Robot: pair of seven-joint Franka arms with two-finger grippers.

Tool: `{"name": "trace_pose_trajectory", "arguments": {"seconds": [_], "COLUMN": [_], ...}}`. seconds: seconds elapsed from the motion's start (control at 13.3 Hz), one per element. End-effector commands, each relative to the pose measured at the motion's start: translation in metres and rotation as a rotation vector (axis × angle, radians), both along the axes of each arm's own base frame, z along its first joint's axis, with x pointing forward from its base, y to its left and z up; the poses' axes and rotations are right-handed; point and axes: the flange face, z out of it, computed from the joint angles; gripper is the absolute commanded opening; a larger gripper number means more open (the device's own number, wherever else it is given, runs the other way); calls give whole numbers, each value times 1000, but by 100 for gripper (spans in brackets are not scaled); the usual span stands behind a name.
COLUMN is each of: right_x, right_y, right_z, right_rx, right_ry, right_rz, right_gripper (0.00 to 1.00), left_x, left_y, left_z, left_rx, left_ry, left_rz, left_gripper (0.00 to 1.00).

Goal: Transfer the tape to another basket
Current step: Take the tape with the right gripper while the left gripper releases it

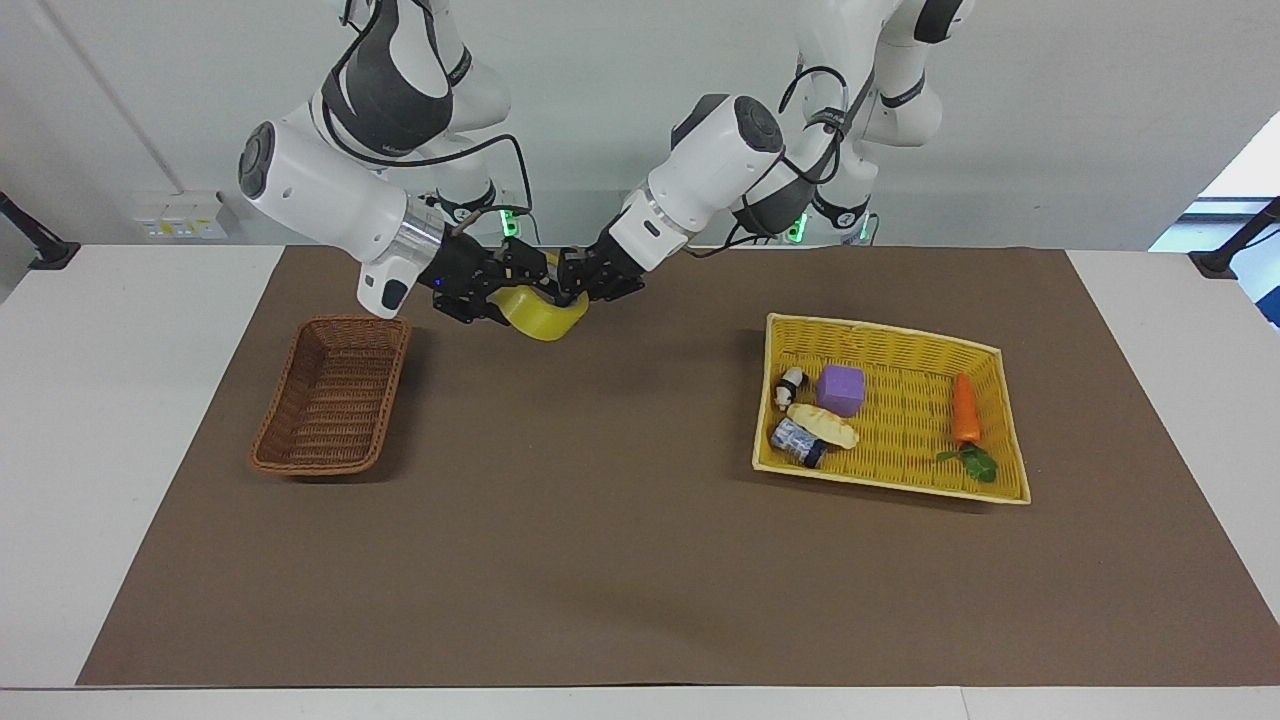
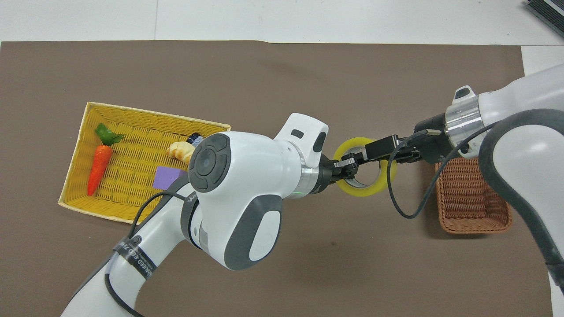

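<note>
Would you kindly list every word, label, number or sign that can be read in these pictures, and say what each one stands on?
No text here can be quoted with confidence.
Black band round the left arm: white capital letters, too blurred to read.
Small bottle in the yellow basket: printed label, too small to read.
Wall panel past the right arm's end of the table: stickers, too small to read.

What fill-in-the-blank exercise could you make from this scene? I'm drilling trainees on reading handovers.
1. The tape is held up in the air between the left gripper and the ____ gripper.
2. The brown wicker basket holds ____ objects.
3. The carrot lies in the ____ basket.
4. The cube beside the toy panda is ____.

Missing words: right; no; yellow; purple
</note>
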Motion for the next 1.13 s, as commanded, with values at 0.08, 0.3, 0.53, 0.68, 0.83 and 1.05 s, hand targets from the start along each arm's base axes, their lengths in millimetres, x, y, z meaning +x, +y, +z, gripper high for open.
{"name": "trace_pose_trajectory", "arguments": {"seconds": [0.08, 0.3, 0.53, 0.68, 0.83, 1.05], "right_x": [-4, -5, -5, -5, -4, -2], "right_y": [-5, -1, -1, -1, -2, -13], "right_z": [-3, -2, -2, -3, -3, -4], "right_rx": [19, 8, 3, -2, -3, -32], "right_ry": [13, 42, 40, 37, 36, 23], "right_rz": [-10, -45, -45, -44, -46, -43], "right_gripper": [0, 0, 0, 0, 0, 0], "left_x": [2, 4, -12, -5, 13, 39], "left_y": [3, 8, 7, 18, 45, 87], "left_z": [11, 9, 9, 16, 18, 15], "left_rx": [-34, -93, -178, -175, -138, -79], "left_ry": [-21, -72, -127, -109, -56, 6], "left_rz": [41, 136, 247, 262, 256, 247], "left_gripper": [11, 100, 100, 100, 100, 100]}}
